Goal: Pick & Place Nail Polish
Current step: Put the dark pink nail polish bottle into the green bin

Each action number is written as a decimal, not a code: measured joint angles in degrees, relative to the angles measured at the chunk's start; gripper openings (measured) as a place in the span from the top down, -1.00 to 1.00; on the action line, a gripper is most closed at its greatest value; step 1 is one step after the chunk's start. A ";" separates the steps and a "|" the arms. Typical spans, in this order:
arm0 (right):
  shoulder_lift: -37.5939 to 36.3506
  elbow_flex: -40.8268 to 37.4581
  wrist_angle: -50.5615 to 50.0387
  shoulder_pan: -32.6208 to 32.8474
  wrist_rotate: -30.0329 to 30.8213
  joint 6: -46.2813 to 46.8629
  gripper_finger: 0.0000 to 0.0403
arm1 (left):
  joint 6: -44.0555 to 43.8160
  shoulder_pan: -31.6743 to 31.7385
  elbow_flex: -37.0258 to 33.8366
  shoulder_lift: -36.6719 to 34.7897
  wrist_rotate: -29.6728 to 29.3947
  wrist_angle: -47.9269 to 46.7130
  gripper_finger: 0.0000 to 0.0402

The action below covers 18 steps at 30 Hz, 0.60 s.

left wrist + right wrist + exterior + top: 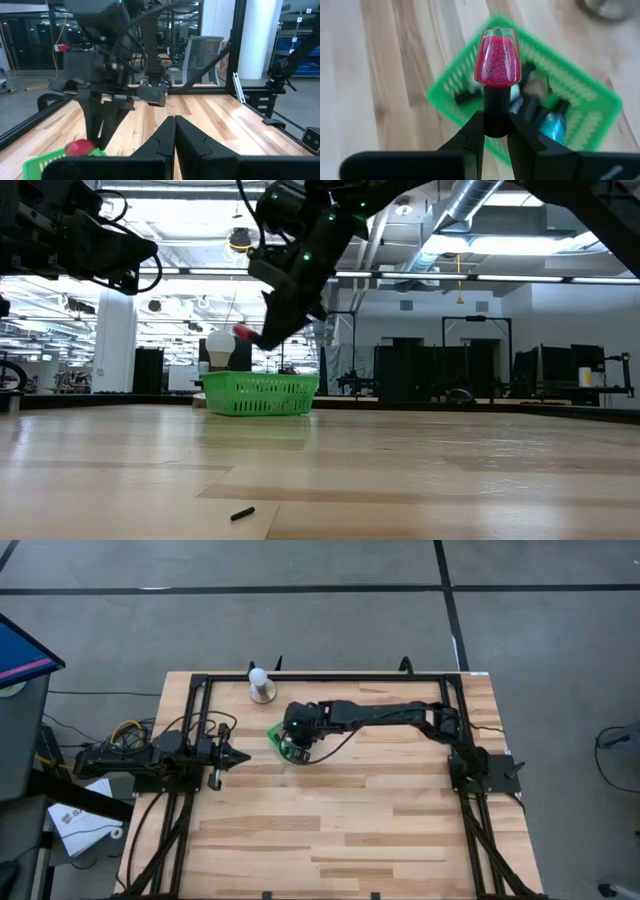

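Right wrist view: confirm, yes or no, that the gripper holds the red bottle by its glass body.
No: the right gripper clamps the red nail polish bottle by its black cap, above the green basket.

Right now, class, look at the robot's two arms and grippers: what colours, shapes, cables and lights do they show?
Both arms are dark, jointed and boxy. The right arm has a small green light near its wrist, and a thin dark cable loops beside it. The left arm trails dark cables, with yellow wires nearby. The left gripper and right gripper each have two black, tapering fingers.
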 joint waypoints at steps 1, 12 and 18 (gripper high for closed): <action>0.58 0.23 1.27 0.00 0.00 -0.02 0.74 | 0.00 0.02 0.00 0.00 0.00 0.00 0.99; 3.00 0.13 0.86 -0.47 0.35 -1.14 0.74 | 0.00 0.00 0.00 0.00 0.00 0.00 0.99; 3.01 0.13 1.30 -0.84 1.09 -3.02 0.74 | 0.00 0.00 -0.01 0.00 -0.01 0.00 0.99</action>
